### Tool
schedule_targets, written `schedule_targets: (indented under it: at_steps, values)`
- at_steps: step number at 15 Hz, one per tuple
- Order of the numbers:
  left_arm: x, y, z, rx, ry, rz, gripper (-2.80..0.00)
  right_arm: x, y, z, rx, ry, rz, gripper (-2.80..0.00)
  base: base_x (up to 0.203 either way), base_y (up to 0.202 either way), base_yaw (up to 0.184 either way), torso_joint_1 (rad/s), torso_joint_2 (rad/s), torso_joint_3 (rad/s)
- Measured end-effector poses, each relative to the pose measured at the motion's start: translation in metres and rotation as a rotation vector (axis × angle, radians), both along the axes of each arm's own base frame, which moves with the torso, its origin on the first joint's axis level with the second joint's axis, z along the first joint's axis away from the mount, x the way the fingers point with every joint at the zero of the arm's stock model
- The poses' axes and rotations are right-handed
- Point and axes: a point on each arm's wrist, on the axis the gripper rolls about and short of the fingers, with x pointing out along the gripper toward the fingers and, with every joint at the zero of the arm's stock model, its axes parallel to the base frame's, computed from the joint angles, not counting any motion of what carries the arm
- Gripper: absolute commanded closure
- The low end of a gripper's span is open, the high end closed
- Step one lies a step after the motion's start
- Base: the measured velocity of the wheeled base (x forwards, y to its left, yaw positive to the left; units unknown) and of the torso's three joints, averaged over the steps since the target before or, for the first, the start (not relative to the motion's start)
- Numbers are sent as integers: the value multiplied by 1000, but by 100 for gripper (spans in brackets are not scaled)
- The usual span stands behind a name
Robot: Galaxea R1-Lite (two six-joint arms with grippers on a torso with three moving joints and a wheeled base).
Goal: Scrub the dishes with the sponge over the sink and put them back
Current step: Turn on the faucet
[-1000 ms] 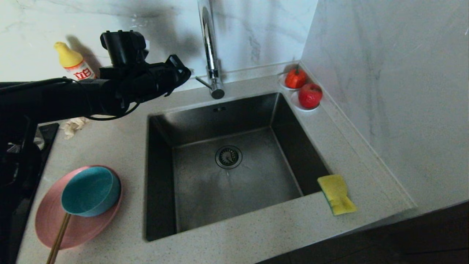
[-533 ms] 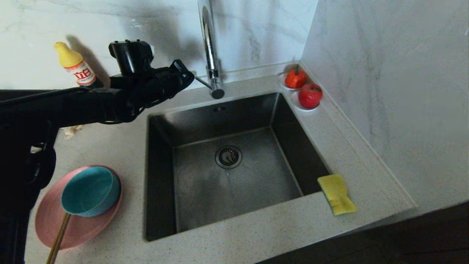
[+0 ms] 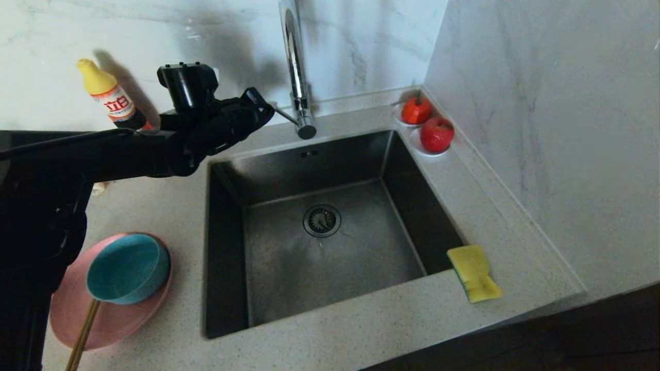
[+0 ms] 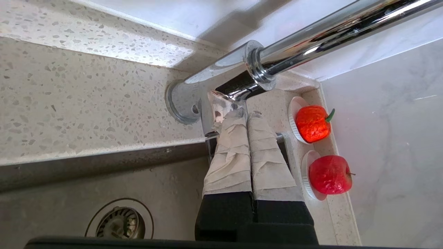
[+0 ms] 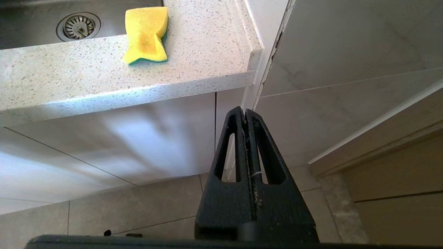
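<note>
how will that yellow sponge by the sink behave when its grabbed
The sponge looks pinched at its middle, so it is probably soft and will squash under closing jaws. It seems light, and lying flat on the counter it should not roll.

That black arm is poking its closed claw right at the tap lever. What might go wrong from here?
Three risks, judging by the scene:
1. The shut left claw meets the tap lever with only its tips, so it may slip off.
2. A hard push could send water splashing out of the sink.
3. The bowl and chopsticks sit loose on the plate; the arm passing above could knock them.
</note>
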Motion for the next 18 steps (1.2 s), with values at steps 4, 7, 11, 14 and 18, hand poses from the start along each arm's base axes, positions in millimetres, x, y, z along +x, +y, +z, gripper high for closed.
schedule_targets:
  at_steps: [4, 7, 11, 14, 18]
  values:
    - [1, -1, -2, -2, -6, -13, 0, 0, 0, 0, 0, 1, 0, 0, 0, 0, 0, 0, 0, 0]
    - [2, -1, -3, -2, -3, -15, 0, 0, 0, 0, 0, -1, 0, 0, 0, 0, 0, 0, 0, 0]
    - [3, -2, -4, -1, -14, -35, 0, 0, 0, 0, 0, 1, 0, 0, 0, 0, 0, 0, 0, 0]
    - [5, -3, -5, -7, -38, -36, 0, 0, 0, 0, 0, 0, 0, 0, 0, 0, 0, 0, 0, 0]
    - [5, -3, -4, -9, -49, -45, 0, 0, 0, 0, 0, 0, 0, 0, 0, 0, 0, 0, 0, 0]
